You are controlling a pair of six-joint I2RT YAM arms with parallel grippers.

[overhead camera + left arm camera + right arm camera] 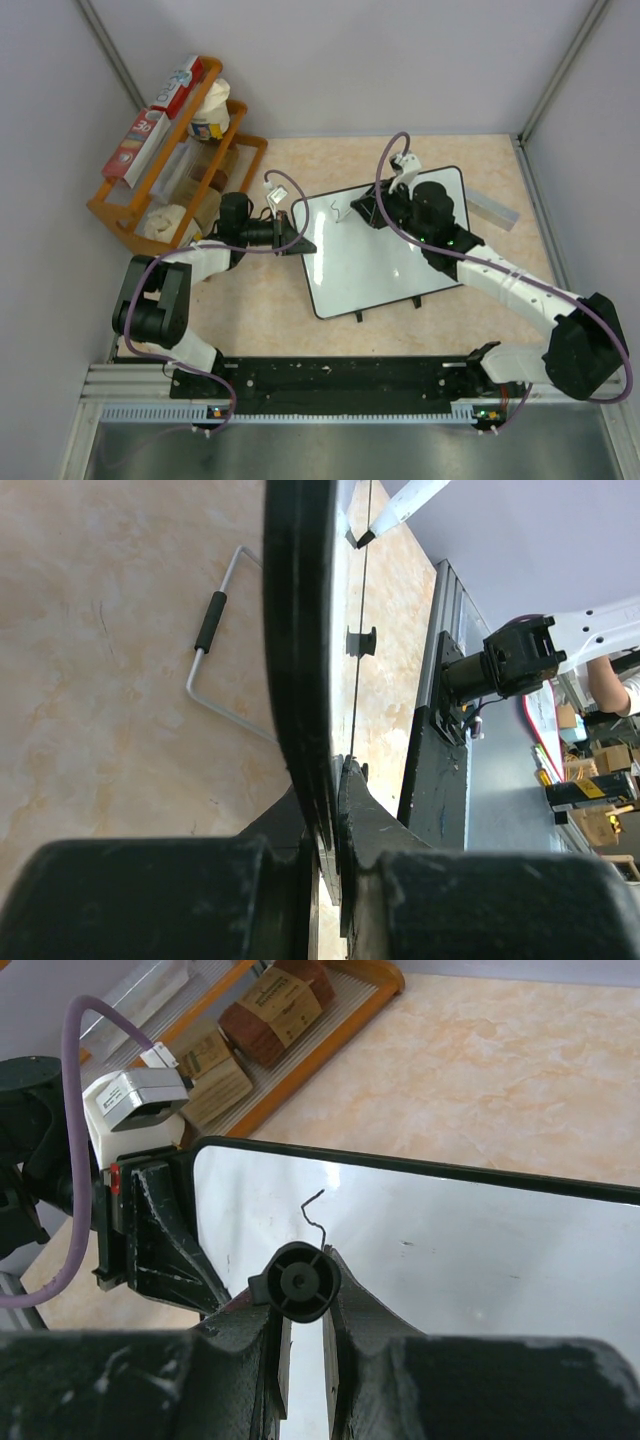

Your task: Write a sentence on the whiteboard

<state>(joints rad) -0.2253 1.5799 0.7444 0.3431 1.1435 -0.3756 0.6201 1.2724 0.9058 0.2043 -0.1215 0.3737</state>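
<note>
Top external view had the whiteboard [390,262] mid-table, with the left gripper [300,243] clamped on its left edge and the right gripper [372,212] over its upper left part. Left wrist view added a bent wire stand behind the board, with the fingers pressed tight on the black rim. Right wrist view showed the fingers pinching a marker [300,1280]. The sentence [315,1218] was just one thin squiggle, nothing readable. The labels on the brown boxes [285,1005] were too blurry to read.
</note>
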